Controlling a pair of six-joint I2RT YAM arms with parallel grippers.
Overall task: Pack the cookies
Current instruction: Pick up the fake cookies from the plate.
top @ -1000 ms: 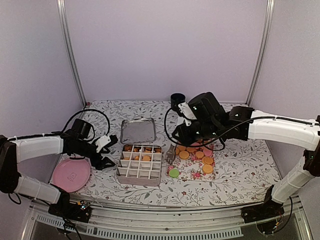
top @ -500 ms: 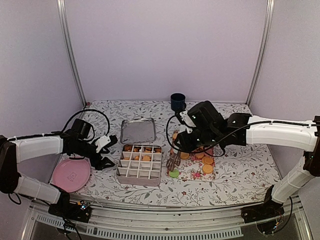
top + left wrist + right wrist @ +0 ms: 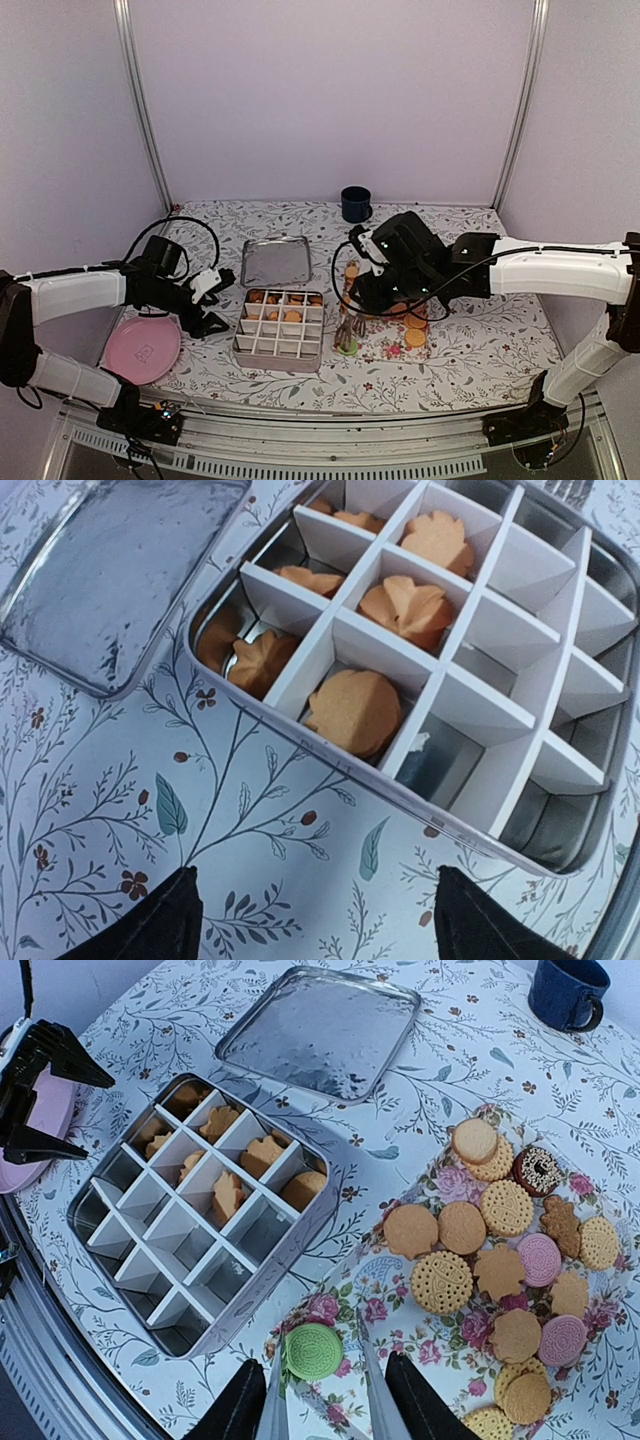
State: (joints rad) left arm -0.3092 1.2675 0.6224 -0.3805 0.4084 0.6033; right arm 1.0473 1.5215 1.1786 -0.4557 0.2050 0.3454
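Green cookie (image 3: 314,1351), rose-patterned cloth (image 3: 350,1290)

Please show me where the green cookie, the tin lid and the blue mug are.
green cookie (image 3: 314,1351): right wrist view, centre of its top face.
tin lid (image 3: 320,1030): right wrist view, middle of its flat panel.
blue mug (image 3: 558,995): right wrist view, its outer wall.

One green cookie (image 3: 314,1351), one tin (image 3: 262,1300), one lid (image 3: 320,1030), one mug (image 3: 566,990), one plate (image 3: 143,350)

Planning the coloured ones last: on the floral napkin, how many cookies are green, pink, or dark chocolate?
Green cookies: 1
Pink cookies: 2
Dark chocolate cookies: 1
Total: 4
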